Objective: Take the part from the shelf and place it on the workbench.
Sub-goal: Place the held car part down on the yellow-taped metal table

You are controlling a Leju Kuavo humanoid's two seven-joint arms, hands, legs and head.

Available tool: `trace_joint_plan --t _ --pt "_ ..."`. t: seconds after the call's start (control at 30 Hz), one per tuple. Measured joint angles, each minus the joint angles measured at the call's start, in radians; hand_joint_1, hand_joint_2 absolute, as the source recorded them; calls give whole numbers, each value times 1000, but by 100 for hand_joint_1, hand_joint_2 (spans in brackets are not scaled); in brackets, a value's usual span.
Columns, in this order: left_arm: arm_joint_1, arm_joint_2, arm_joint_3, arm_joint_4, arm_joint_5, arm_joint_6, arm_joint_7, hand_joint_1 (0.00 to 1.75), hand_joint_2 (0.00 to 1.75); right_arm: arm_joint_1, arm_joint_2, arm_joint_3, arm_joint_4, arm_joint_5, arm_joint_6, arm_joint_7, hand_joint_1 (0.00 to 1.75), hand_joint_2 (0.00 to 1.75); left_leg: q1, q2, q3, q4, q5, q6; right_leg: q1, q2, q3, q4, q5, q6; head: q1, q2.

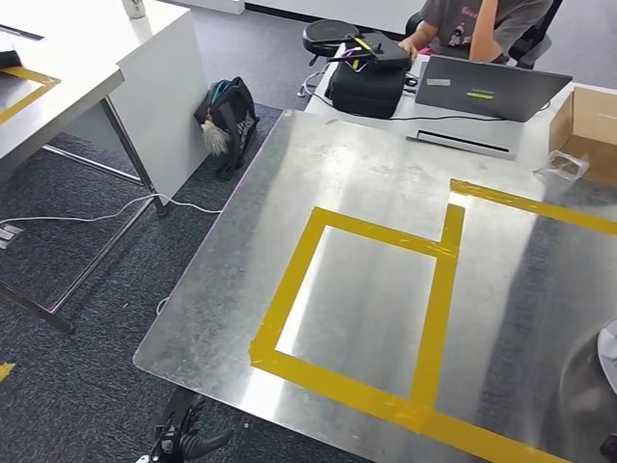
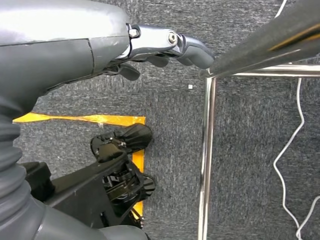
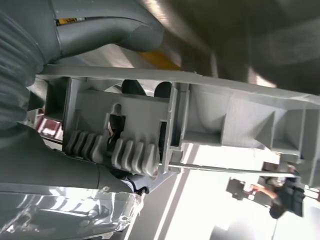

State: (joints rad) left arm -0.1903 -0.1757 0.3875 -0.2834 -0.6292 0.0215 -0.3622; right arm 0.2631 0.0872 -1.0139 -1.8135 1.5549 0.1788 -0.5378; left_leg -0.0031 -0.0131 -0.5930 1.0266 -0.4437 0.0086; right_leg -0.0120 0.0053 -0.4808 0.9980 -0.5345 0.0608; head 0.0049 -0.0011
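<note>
The part [image 3: 211, 120] is a long light-grey plastic moulding with ribs and pockets. My right hand [image 3: 105, 30] grips it, with the thick thumb over one side and dark fingertips [image 3: 132, 87] showing behind it. In the head view a pale edge of the part [image 1: 609, 352] pokes in over the near right corner of the metal workbench [image 1: 349, 164]. A square of yellow tape [image 1: 437, 289] is marked on the benchtop. My left hand [image 2: 162, 47] hangs beside the bench above grey carpet, fingers loose and holding nothing.
At the bench's far end are a grey laptop [image 1: 489, 89], a black bag [image 1: 367, 79] and a cardboard box [image 1: 593, 130], with a person [image 1: 476, 24] seated behind. A white desk [image 1: 87, 68] and backpack [image 1: 229, 121] stand left. A chrome bench leg [image 2: 205, 155] is near my left hand.
</note>
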Motion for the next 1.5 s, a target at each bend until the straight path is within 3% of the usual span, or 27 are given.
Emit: trace_joint_plan --t 0.27,0.47,0.73,0.87,1.07,1.2,1.23,1.37,1.5 --pt "-9 -1 -23 0 -16 -13 13 0 175 87 -107 268 26 -174 -4 153 175 175 0 1 5 -3 0 0 0 3 3 0 0 0 0 0" --pt "-21 -3 -44 0 -27 -19 17 0 175 154 -269 574 36 -354 -80 351 175 175 0 2 7 -3 0 0 1 4 5 0 0 0 0 0" --pt "-31 -6 -69 0 -45 -29 30 0 175 141 -478 957 44 -445 -165 531 175 175 1 4 11 -4 1 -1 1 5 6 0 0 0 0 0" --pt "-31 -5 -76 1 -46 -34 28 0 175 134 -556 1061 51 -488 -192 589 175 175 1 4 11 -4 0 -1 1 5 6 0 0 0 0 0" --pt "-31 0 -94 1 -63 -31 27 0 175 153 -623 1094 66 -529 -220 634 175 175 1 4 11 -4 0 -1 1 5 6 0 0 0 0 0" --pt "-30 0 -98 1 -66 -30 27 0 175 171 -640 1102 78 -534 -220 638 0 175 1 3 11 -4 0 -1 1 5 6 0 0 0 0 0" --pt "-30 0 -99 1 -65 -32 27 0 175 174 -643 1105 79 -535 -221 638 0 175 1 3 11 -4 0 -1 1 5 6 0 0 0 0 0" --pt "-27 1 -100 1 -44 -42 20 0 0 183 -651 1114 80 -539 -236 651 0 175 1 3 11 -4 0 -1 1 4 6 0 0 0 0 0" --pt "-21 2 -98 1 -24 -47 9 0 0 194 -652 1115 78 -555 -262 666 0 175 1 3 11 -4 0 -1 1 3 6 0 0 0 0 0"
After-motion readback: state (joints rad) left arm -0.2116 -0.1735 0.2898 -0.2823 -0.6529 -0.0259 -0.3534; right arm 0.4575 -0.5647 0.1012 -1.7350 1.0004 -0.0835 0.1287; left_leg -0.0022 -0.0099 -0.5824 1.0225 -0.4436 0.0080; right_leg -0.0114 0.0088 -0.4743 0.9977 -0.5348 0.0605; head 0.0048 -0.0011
